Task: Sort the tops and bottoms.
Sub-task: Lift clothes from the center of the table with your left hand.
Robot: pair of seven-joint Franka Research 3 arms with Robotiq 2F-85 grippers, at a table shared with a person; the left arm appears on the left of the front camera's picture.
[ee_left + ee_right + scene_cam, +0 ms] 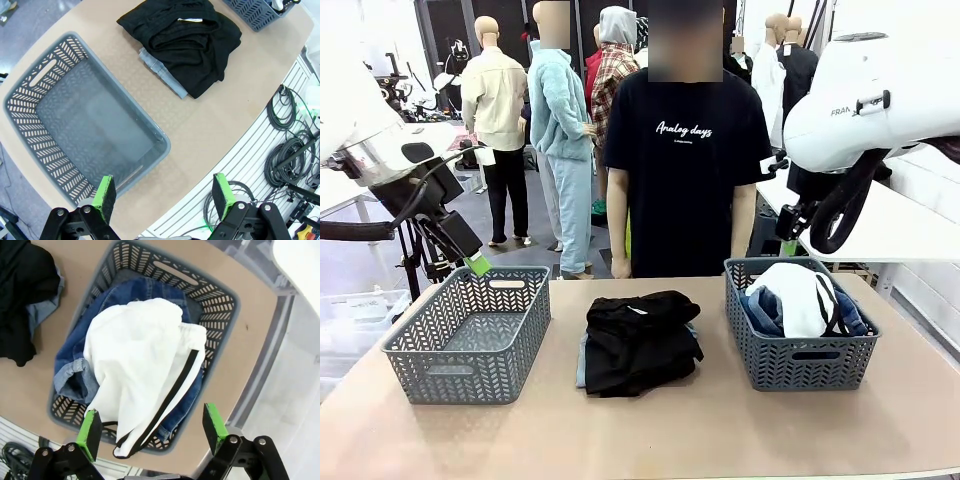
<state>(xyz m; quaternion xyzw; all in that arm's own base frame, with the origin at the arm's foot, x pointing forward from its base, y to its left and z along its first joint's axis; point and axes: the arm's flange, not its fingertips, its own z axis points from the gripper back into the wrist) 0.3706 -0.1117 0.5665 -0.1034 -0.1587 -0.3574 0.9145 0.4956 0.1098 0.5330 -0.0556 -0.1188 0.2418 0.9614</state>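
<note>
Black top (642, 342) over half-hidden pale denim (161, 74)

White script reading "Analog days" stands on the person's black T-shirt (684, 130). The letters "FRA" show on the right arm (841, 111).

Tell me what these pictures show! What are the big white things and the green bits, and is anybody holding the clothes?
The big white things are a robot's left arm and right arm. The wide picture comes from a camera between them, looking across the table at a person. The other two come from cameras on the arms' wrists, looking down. The green bits are pads on each arm's two-fingered claw. The left claw hangs over a grey basket with nothing in it. The right claw hangs over a second basket, where a pair of white bottoms lies on dark jeans. Between the baskets, a black top lies on pale jeans. Both claws are open and hold nothing.
</note>
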